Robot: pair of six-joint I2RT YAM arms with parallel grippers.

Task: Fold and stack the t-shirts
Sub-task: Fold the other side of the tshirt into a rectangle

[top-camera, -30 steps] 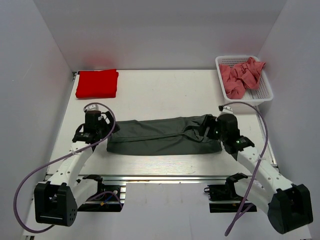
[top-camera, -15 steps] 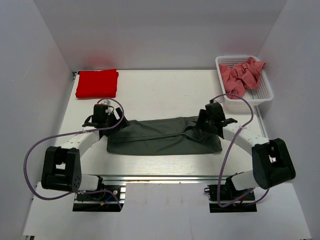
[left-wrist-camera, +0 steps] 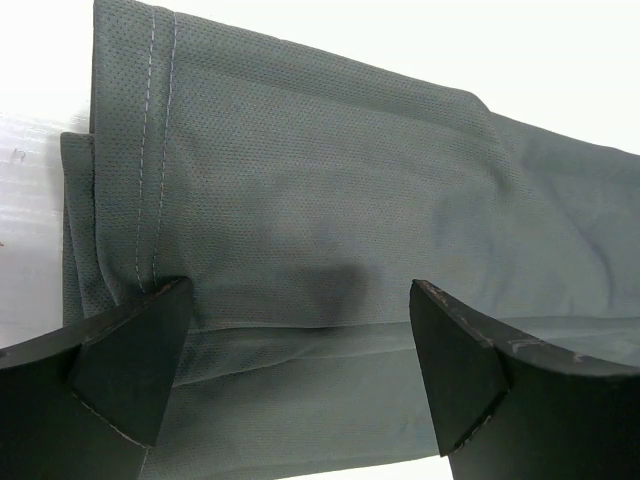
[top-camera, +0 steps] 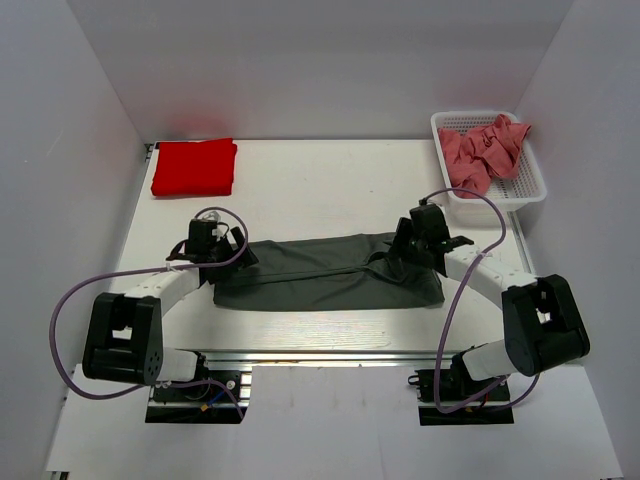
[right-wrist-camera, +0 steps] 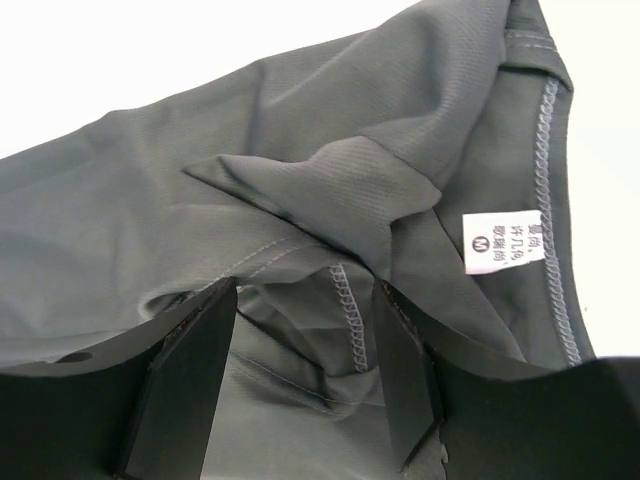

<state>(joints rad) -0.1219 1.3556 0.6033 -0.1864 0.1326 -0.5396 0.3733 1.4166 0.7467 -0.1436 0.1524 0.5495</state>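
Nearest, the left gripper (left-wrist-camera: 300, 300) has moved in over the hemmed end of the dark grey t-shirt (top-camera: 320, 272). Its jaws are spread as wide as they go, and the double-stitched hem lies just beneath and ahead of the left finger. Nothing is gripped there.

At the other end, the right gripper (right-wrist-camera: 305, 300) has also moved in, over the collar end. Its jaws have narrowed since a moment ago but are still apart. A rumpled ridge of cloth lies between them, and the size label (right-wrist-camera: 500, 243) sits just to the right of the right finger. The ridge does not look pinched yet.

The shirt lies as a long strip on the table (top-camera: 320, 190), stretching from one gripper to the other. Both ends look about to be taken for the next fold.

Far beyond the left gripper lies a folded red t-shirt (top-camera: 194, 167). Far beyond the right one, pink t-shirts (top-camera: 480, 150) wait in the white mesh basket (top-camera: 540, 192).
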